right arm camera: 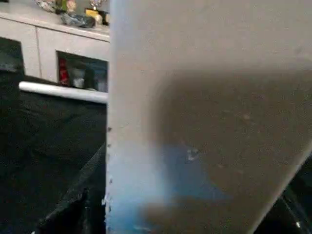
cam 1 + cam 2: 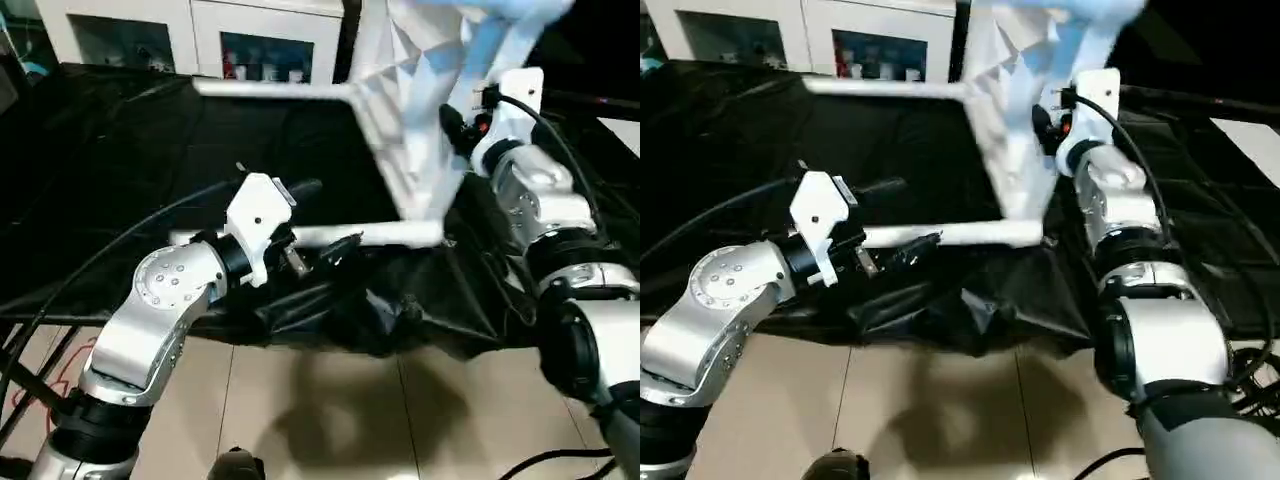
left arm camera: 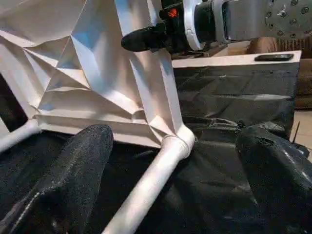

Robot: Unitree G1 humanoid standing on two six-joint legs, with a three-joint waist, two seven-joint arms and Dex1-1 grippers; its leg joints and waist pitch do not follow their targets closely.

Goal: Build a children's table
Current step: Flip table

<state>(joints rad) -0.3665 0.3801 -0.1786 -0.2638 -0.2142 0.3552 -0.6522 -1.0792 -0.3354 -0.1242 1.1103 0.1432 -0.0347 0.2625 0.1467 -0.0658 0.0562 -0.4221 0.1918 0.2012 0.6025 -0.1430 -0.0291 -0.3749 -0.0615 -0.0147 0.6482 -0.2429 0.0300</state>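
White plastic rectangular table top [image 2: 420,120] is tipped up on edge over the black-sheeted work surface [image 2: 120,140], ribbed underside facing left, with two white tube legs socketed: both low along the sheet, one at the near corner, another [image 2: 270,90] at the far corner. Right gripper [image 3: 146,38] is clamped on the top's upper part, forearm reaching up and in. Left gripper [image 2: 310,250] is spread wide, empty, levelled just beside the near leg with its fingers [image 3: 73,175] either side of it. Risks, as I read it: the single grip lets the panel swing or slip, and a bump from the left arm could lever the near leg out of its corner socket [image 3: 175,141]
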